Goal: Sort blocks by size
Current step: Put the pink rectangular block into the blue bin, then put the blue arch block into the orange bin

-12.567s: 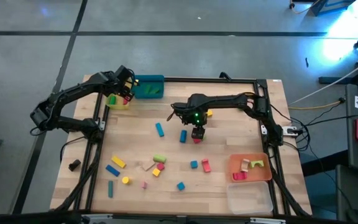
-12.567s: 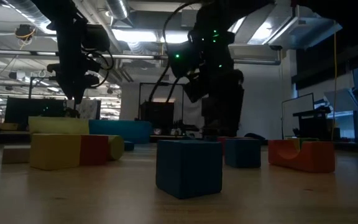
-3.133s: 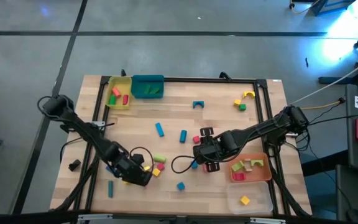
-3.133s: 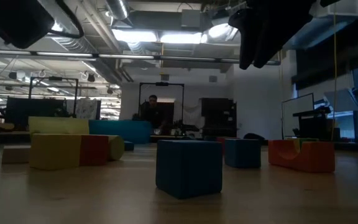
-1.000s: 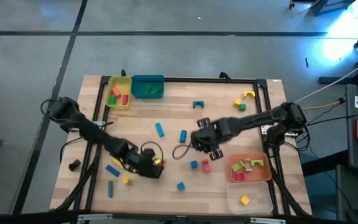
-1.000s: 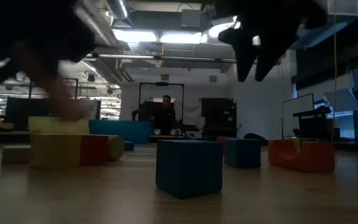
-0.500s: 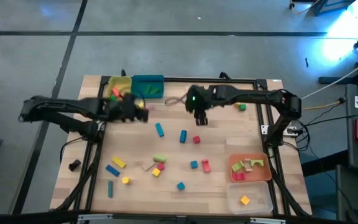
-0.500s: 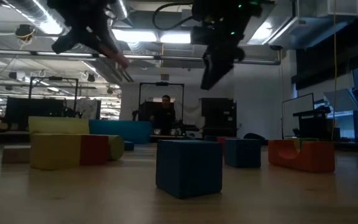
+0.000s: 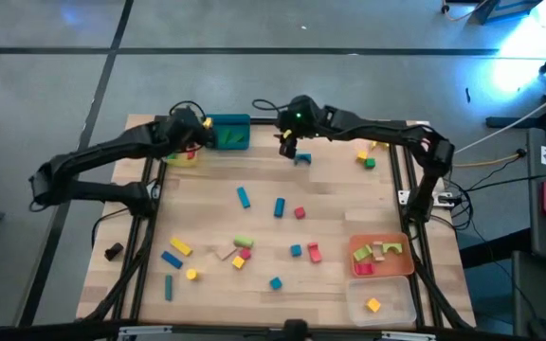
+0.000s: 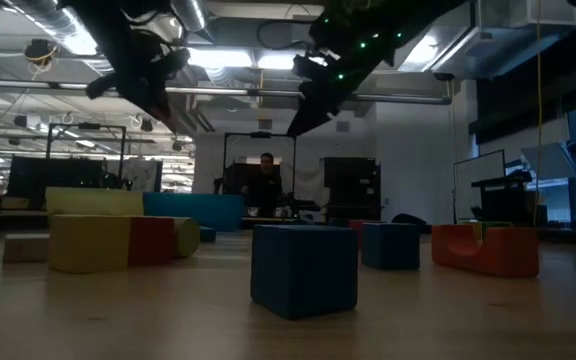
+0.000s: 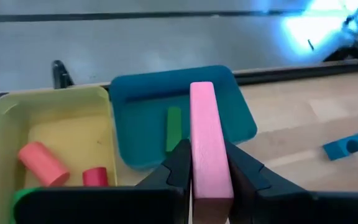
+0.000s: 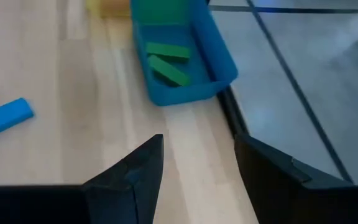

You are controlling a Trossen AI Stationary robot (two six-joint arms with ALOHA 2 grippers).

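Dim backlit low view, blue glare overhead

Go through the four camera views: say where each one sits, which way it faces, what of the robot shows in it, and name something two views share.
High view: above the table, facing down at a slant; both arms show whole.
Low view: at table-top height, facing level across the blue cube into the room; both arms hang in from above.
Left wrist view: on the left arm, facing the yellow tray and teal tray; left gripper holds a pink bar.
Right wrist view: on the right arm, facing the table's edge; right gripper open, empty.
Shared: both wrist views show the teal tray.
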